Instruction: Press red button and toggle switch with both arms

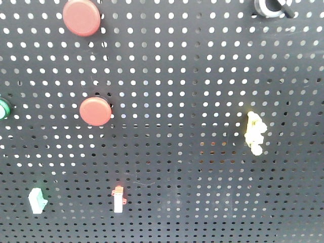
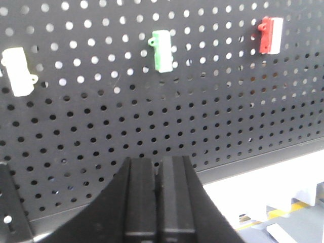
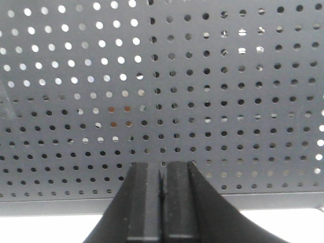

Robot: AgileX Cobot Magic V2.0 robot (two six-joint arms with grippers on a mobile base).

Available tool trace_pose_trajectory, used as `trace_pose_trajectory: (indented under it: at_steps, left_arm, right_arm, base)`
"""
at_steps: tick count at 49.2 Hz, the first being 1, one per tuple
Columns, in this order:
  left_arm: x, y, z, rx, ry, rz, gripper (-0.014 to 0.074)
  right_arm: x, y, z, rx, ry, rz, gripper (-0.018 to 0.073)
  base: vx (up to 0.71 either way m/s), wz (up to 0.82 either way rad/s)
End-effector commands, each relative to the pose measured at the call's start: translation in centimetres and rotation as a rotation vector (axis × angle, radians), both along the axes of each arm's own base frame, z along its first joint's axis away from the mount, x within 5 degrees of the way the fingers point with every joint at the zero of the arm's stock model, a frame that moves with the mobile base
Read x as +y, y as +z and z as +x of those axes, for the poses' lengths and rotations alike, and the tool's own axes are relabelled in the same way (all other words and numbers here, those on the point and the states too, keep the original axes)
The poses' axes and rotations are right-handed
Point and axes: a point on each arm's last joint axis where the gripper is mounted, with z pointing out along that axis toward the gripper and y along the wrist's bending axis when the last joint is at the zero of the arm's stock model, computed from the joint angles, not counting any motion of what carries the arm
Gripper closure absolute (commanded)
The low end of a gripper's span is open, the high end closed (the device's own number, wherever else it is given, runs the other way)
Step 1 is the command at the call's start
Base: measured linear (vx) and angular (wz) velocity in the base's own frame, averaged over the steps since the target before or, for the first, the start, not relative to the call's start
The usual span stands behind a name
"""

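Note:
Two round red buttons are on the black pegboard (image 1: 202, 76) in the front view: a larger one (image 1: 80, 16) at the top left and a smaller one (image 1: 95, 111) below it. The toggle switch (image 1: 271, 7), a silver-white collar with a black lever, is cut off by the top right edge. Neither gripper shows in the front view. In the left wrist view my left gripper (image 2: 158, 161) is shut and empty, low before the board's bottom rows. My right gripper (image 3: 163, 164) is likewise shut and empty, facing bare pegboard near its lower edge.
A pale yellow knobbly switch (image 1: 254, 131) sits at the right. A white switch with a red tip (image 1: 118, 198), a white one with a green tip (image 1: 37, 200) and a green button (image 1: 4, 108) are lower and left. Above my left gripper hang white (image 2: 19, 71), green (image 2: 163, 49) and red-white (image 2: 271, 34) switches.

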Motion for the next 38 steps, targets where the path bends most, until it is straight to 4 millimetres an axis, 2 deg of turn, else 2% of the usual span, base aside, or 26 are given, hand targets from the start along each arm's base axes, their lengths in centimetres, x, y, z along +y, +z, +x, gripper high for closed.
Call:
trace_pose_trajectory:
  at_steps: [1, 38]
  left_arm:
    - [0.14, -0.34, 0.02, -0.058, 0.015, -0.031, 0.0594]
    - [0.14, -0.34, 0.02, -0.058, 0.015, -0.031, 0.0594]
  right_arm:
    - [0.06, 0.45, -0.16, -0.092, 0.005, -0.011, 0.0562]
    - [0.05, 0.45, -0.16, -0.092, 0.005, -0.012, 0.0562]
  base:
    - [0.00, 0.00]
    - [0.00, 0.00]
